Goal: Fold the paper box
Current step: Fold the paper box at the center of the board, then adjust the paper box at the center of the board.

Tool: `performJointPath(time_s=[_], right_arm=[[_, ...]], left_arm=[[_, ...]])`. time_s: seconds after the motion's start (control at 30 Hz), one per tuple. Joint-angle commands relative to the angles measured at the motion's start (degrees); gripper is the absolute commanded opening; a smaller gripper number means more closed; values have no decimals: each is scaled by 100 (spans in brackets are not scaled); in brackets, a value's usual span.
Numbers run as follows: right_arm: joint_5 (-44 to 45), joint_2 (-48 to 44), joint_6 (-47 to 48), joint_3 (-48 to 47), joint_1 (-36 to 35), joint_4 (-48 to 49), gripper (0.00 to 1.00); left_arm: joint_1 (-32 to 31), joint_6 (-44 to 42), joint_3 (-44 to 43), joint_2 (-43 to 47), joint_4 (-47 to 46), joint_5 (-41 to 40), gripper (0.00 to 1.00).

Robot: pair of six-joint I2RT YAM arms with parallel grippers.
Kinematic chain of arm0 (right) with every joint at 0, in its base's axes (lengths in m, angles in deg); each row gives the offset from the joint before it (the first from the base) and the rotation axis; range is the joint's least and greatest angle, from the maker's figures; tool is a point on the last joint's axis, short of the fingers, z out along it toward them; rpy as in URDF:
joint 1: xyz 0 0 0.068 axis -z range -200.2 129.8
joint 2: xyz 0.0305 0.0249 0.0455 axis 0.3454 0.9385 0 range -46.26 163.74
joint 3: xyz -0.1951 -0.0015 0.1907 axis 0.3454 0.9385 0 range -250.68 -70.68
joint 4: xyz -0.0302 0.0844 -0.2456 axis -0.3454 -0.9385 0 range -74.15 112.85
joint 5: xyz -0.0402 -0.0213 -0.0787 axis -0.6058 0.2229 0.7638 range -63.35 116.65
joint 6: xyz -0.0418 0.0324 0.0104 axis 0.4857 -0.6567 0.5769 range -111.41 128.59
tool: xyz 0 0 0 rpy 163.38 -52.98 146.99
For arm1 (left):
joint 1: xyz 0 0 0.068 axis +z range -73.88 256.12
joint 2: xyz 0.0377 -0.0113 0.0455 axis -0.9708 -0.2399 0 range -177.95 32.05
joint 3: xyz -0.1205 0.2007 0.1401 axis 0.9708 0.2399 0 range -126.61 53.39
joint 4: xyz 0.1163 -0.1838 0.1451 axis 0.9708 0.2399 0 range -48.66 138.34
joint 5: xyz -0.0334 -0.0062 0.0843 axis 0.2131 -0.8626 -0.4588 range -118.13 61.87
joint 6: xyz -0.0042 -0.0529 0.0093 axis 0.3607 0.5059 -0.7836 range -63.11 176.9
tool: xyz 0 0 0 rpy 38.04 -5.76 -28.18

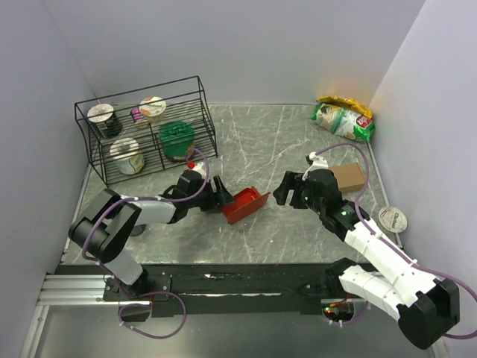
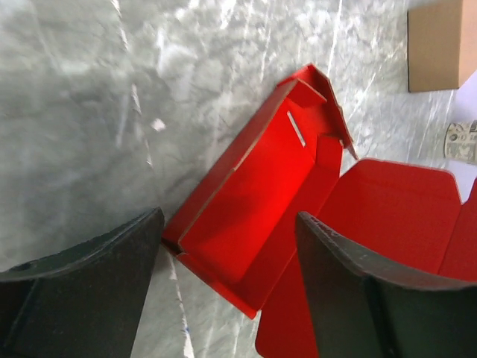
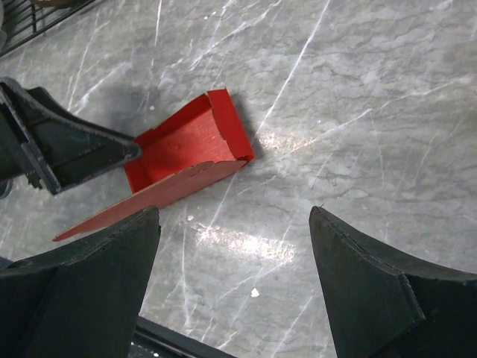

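Note:
The red paper box (image 1: 244, 204) lies partly folded in the middle of the table, some walls raised, the large flap raised too. My left gripper (image 1: 222, 195) is open at the box's left end, the box's near edge between its fingers in the left wrist view (image 2: 253, 216). My right gripper (image 1: 291, 189) is open and empty, to the right of the box and apart from it. In the right wrist view the box (image 3: 186, 160) lies ahead and left of the fingers (image 3: 89, 291), with a left finger (image 3: 63, 142) beside it.
A black wire basket (image 1: 145, 130) with cups and a green tub stands at the back left. A brown cardboard box (image 1: 349, 177) sits behind my right arm. A snack bag (image 1: 343, 118) lies at the back right. A round lid (image 1: 393, 218) lies at the right edge.

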Motion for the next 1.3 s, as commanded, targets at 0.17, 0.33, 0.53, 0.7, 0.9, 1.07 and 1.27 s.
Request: performJointPath(time_s=[0.17,0.33,0.53,0.7,0.9,1.07,1.27], right_arm=[[102,-58,219,-252,41,276,89],[-39,13,228,-182,32,425,89],[-180,30,210,-85,41,592,89],[-391,-119,227,38,50,619,90],[-268,-146,307,20,67,452,90],[-207,-75,359,-32,111,399,91],[-268,13,368,-68,129,487,92]], left_arm=[[-249,-134,-50,325,1976,-1350,89],[-266,102,116,738,2215,-1439,88],[-275,638,345,186,1390,-570,72],[-293,815,266,-368,949,-296,61],[-345,613,-6,-623,1142,-463,40],[-442,402,-226,-685,1397,-639,40],[-574,-397,-832,-641,1995,-1368,43]])
